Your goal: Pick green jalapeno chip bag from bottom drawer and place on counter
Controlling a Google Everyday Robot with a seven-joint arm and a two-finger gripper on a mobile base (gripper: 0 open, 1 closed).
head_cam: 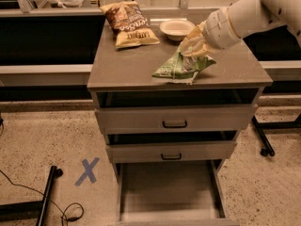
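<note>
The green jalapeno chip bag (181,66) hangs from my gripper (194,45) over the front right part of the counter (127,67). Its lower corner is at or just above the counter's surface; I cannot tell if it touches. The gripper is shut on the bag's top edge. My white arm comes in from the upper right. The bottom drawer (169,189) is pulled out below, and its flat floor is bare.
A larger brown-and-yellow chip bag (129,23) lies at the back left of the counter. A white bowl (176,28) stands at the back, just behind my gripper. The two upper drawers (175,121) are slightly open. A blue X (87,171) marks the floor at left.
</note>
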